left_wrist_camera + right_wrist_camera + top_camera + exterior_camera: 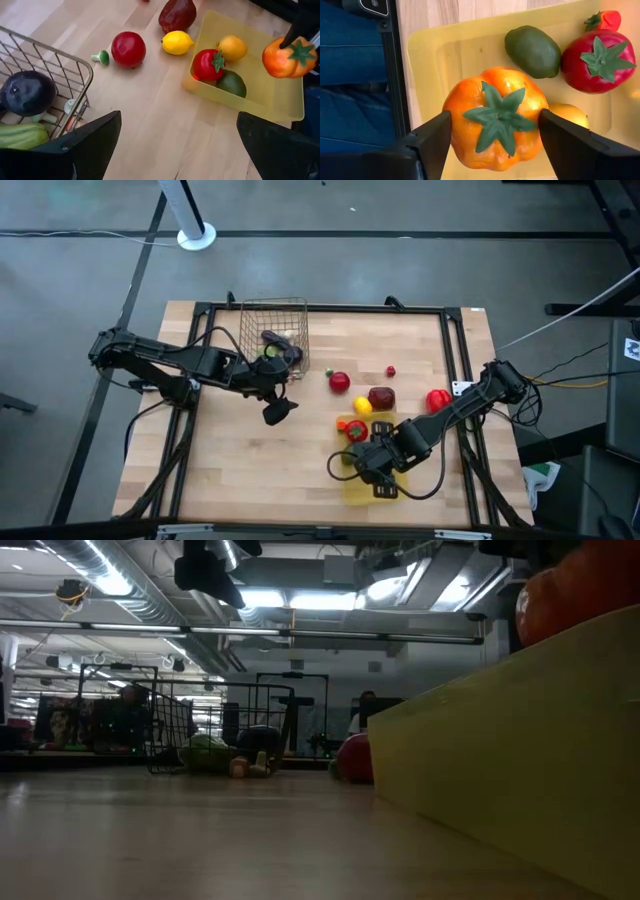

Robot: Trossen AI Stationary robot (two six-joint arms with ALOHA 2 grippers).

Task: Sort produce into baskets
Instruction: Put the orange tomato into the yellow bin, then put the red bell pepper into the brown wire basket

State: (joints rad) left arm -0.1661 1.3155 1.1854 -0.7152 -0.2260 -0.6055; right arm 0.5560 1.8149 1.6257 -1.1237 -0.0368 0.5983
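Light wooden tabletop (250,470) on a black frame, grey floor all around, and a dim workshop room shows behind it in the low view. Over on the left far part of the table sits the wire basket (275,320), already with a dark purple eggplant (27,92) and something pale green (22,135) inside. Left gripper (278,410) hangs just near of that basket with its fingers spread wide apart, nothing in them. Right gripper (495,145) is over the yellow tray (280,100) at the near right, and its fingers are clamped on either side of an orange tomato-looking thing with a green stem (495,117), held up above the tray. Down in the tray there's a red tomato (597,60), a green avocado (532,50), an orange-yellow fruit (232,47) and a small red bit with a green top (605,20). Loose on the wood between basket and tray: a red apple (128,48), a lemon (177,42) touching the tray's wall or nearly so, a dark red pear-ish one (177,14), and a tiny green-capped piece (101,57). A red pepper (437,400) and a small red berry (390,371) lie farther right.
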